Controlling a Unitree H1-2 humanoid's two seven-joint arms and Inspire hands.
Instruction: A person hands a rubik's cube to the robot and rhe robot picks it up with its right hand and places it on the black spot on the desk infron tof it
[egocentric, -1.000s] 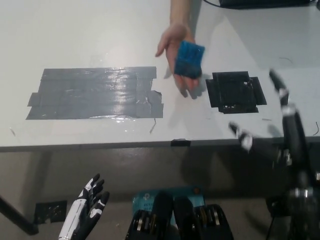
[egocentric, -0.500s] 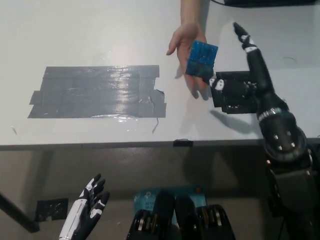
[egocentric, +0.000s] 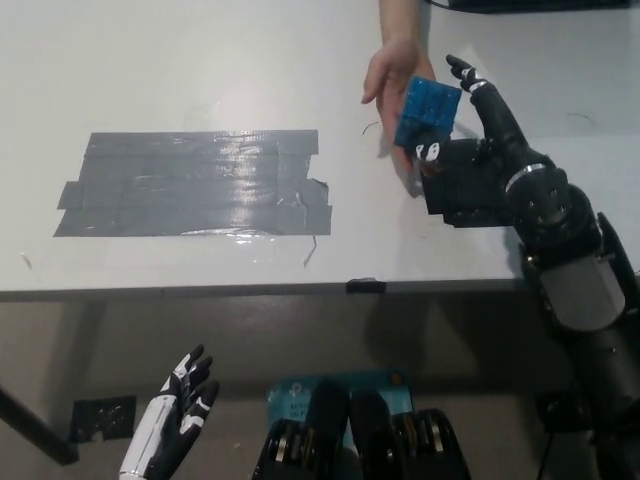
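A person's hand (egocentric: 392, 72) reaches in from the top and holds out a blue rubik's cube (egocentric: 427, 112) above the white desk. My black right hand (egocentric: 470, 130) is open right beside the cube, one finger stretched along its right side and the thumb under its lower edge. The hand does not grip the cube. The black spot (egocentric: 462, 200), a patch of black tape on the desk, lies just below the cube and is mostly hidden by my right hand and wrist. My white left hand (egocentric: 172, 418) rests open at the lower left, below the desk edge.
A wide patch of grey tape (egocentric: 195, 184) covers the desk's left middle. The desk's front edge (egocentric: 250, 292) runs across the picture. A dark object sits at the top right corner.
My right hand has closed in on the cube from the right, and its thumb is now under it. The person's hand and cube have shifted a little to the right. The left hand is still.
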